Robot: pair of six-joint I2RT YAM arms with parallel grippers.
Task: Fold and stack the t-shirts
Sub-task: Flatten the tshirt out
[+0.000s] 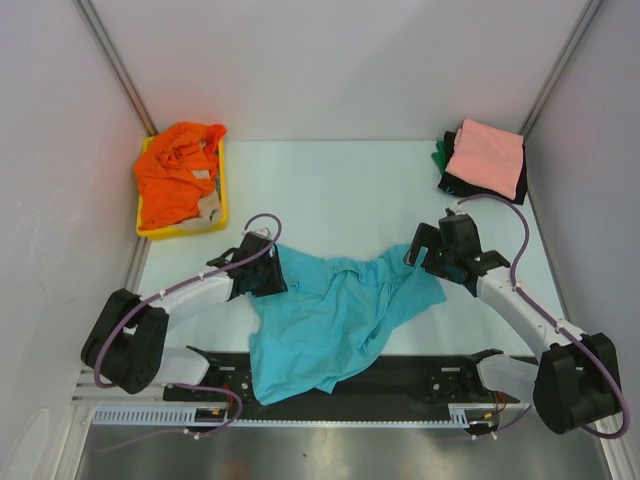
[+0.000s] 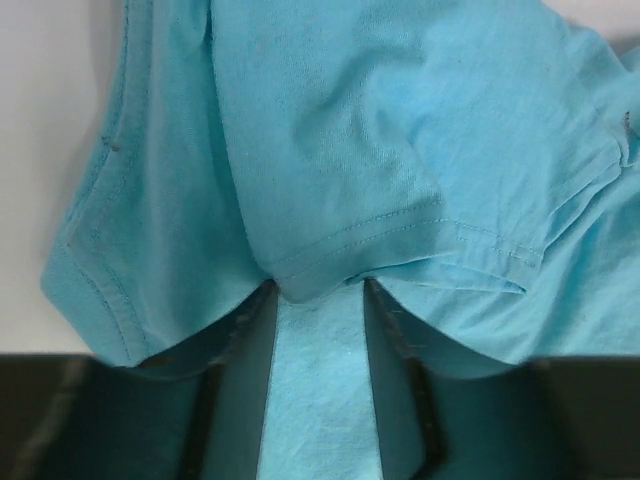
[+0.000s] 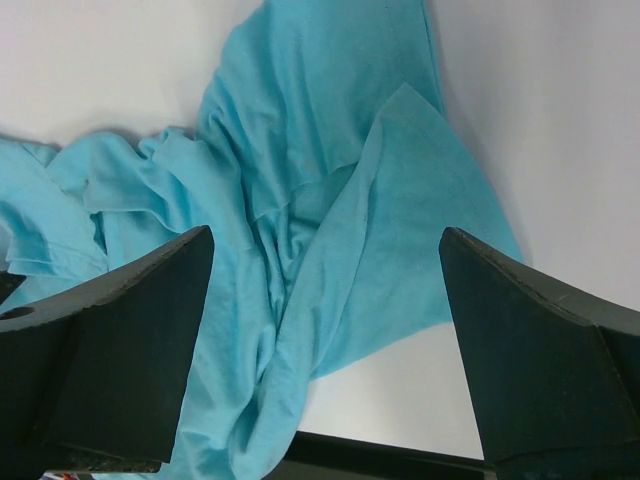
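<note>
Pale table (image 1: 340, 190), turquoise t-shirt (image 1: 325, 320) lying diagonally, near-left to far-right

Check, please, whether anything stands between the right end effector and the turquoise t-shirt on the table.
Nothing visible does. The right end effector is open right above the turquoise t-shirt, with no other object between them; the yellow tray and the stacked shirts lie away at the back corners of the table.
</note>
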